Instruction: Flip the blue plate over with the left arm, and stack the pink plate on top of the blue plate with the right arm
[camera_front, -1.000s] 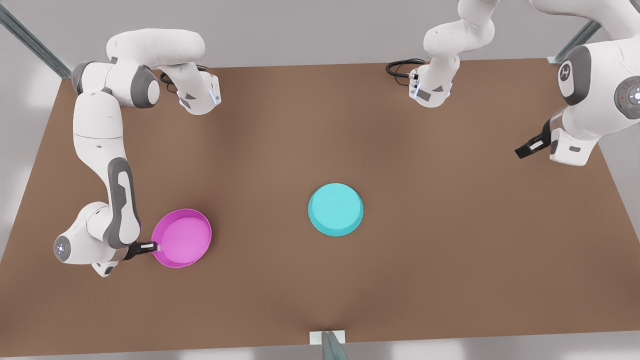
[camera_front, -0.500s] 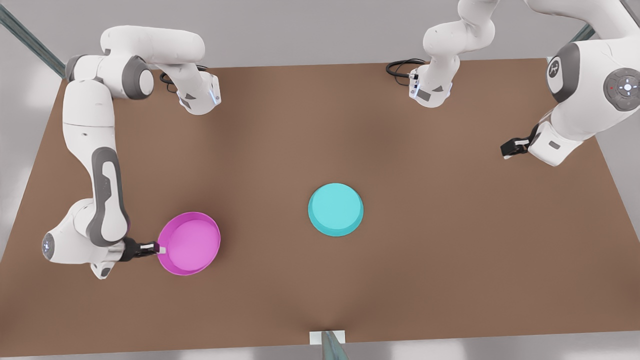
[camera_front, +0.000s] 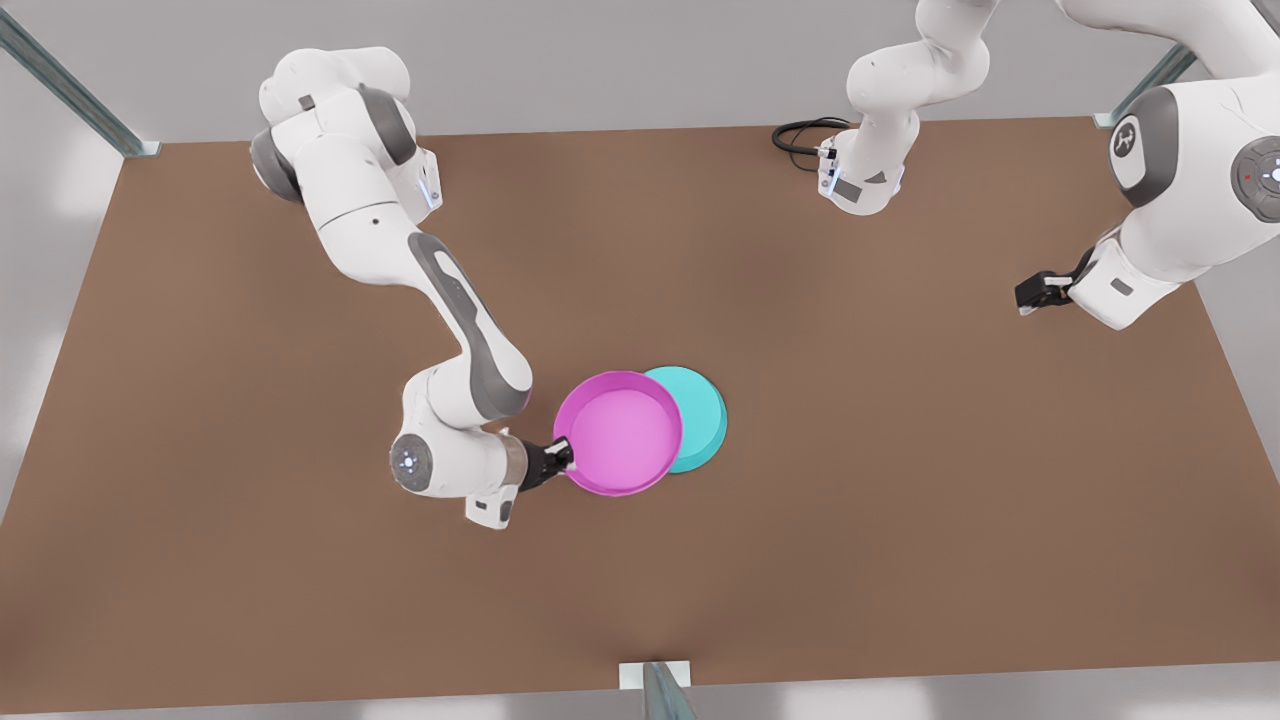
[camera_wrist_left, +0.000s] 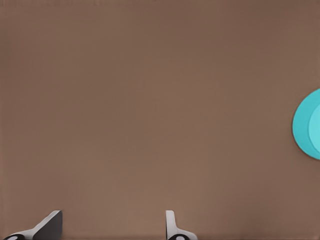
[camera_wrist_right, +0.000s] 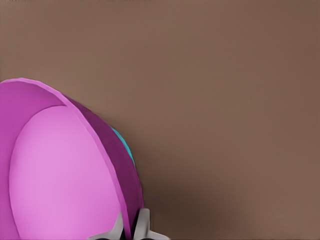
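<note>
**Pink plate carried over blue plate, left arm off to the side**

Going L to R across the front view: the right arm reaches from the far-left corner of the brown table down toward the centre. The right gripper is clamped on the pink plate at its rim, on the edge toward the front view's left. In the right wrist view the two fingertips sit close together w/ the magenta rim pinched between them, so narrow, holding the plate. The plate faces open side up, paler inside showing.

Next: the pink plate overlaps the blue plate at approx. mid-table. It covers the blue one's left portion; a cyan crescent shows on the front view's right. Whether the two touch can't be told. The right wrist view has a sliver of cyan just past the pink rim. The blue plate lies flat on the table, sloped rim visible round a flat top.

Far R: the left arm waits by the table's right edge, w/ the left gripper well apart from both plates. In the left wrist view its fingers stand wide apart, nothing between them, over bare table, w/ the blue plate's edge off to the side.
</note>
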